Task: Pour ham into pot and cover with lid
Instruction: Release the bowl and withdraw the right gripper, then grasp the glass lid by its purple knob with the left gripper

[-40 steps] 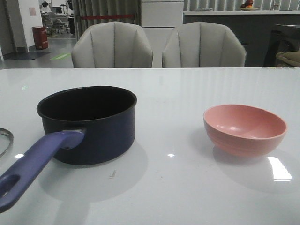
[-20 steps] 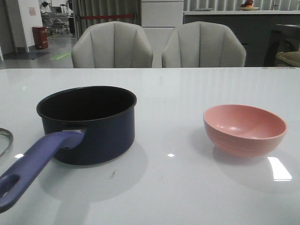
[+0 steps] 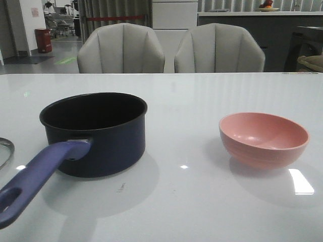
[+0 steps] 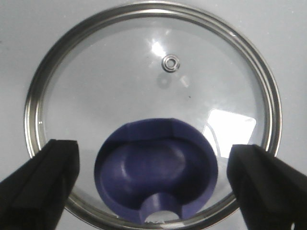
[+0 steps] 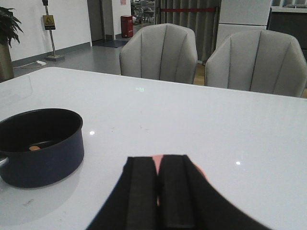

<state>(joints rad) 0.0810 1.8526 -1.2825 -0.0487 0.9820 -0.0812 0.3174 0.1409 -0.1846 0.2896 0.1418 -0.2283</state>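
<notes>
The dark navy pot [image 3: 96, 133] stands on the left of the table, its purple-blue handle [image 3: 35, 176] pointing toward me. One small orange piece of ham [image 5: 34, 148] lies on the pot's black floor [image 5: 41, 143] in the right wrist view. The glass lid [image 4: 153, 86] lies flat on the table; only a sliver of its metal rim [image 3: 5, 151] shows at the front view's left edge. My left gripper [image 4: 153, 187] hangs open above the lid, one finger on each side of the blue knob [image 4: 156, 167], not touching it. My right gripper [image 5: 158, 160] is shut on nothing, just in front of the pink bowl [image 5: 199, 171].
The pink bowl [image 3: 263, 138] sits on the right of the table and looks empty. Two grey chairs [image 3: 171, 50] stand behind the far edge of the white table [image 3: 192, 96]. Neither arm shows in the front view.
</notes>
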